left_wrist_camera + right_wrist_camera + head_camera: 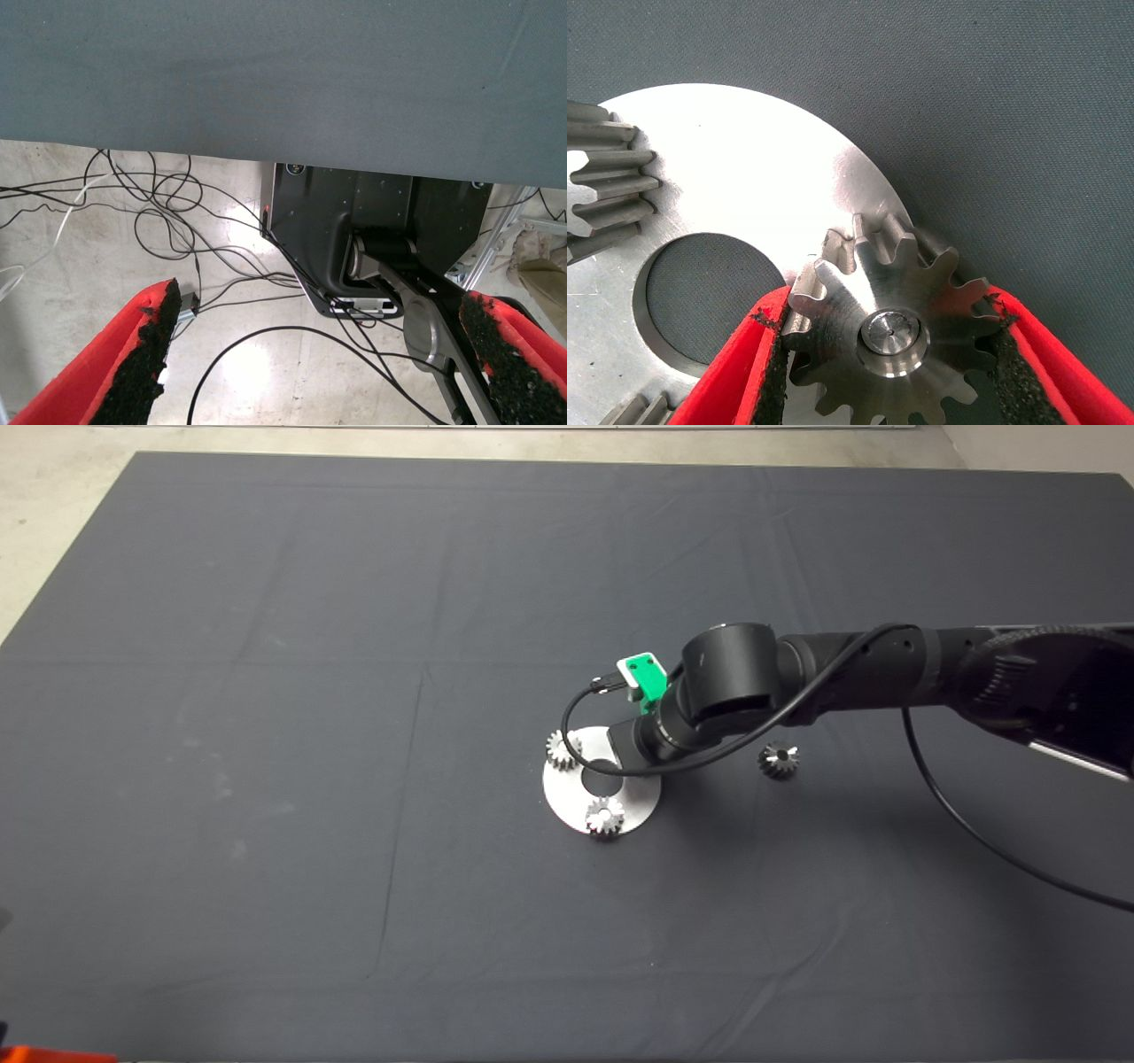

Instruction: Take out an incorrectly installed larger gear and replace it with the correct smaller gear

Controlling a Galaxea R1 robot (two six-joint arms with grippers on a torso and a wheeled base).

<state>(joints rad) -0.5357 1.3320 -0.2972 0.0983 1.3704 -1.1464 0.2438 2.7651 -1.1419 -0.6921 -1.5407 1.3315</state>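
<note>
Right end effector (890, 305) is down over the silver plate (744, 159), pinching the larger gear (850, 297). Both pads touch its teeth on opposite flanks, so the grip is centred on the pin (890, 332) it sits on. My guess is that this is deliberate: a straight pull along the pin should keep the bore from jamming. The gear looks seated on the plate, not lifted yet. One bright small gear (602, 177) is mounted across the plate's round cut-out from my fingers, and a second (638, 412) shows just at the edge, both clear of my pads. The smaller gear (779, 760) lies loose on the worktop (992, 106), off the plate and back along my forearm, near enough for a short reach after this one is out. Left end effector (323, 301) is parked off the worktop edge, fingers spread, holding nothing, looking at floor cables.
</note>
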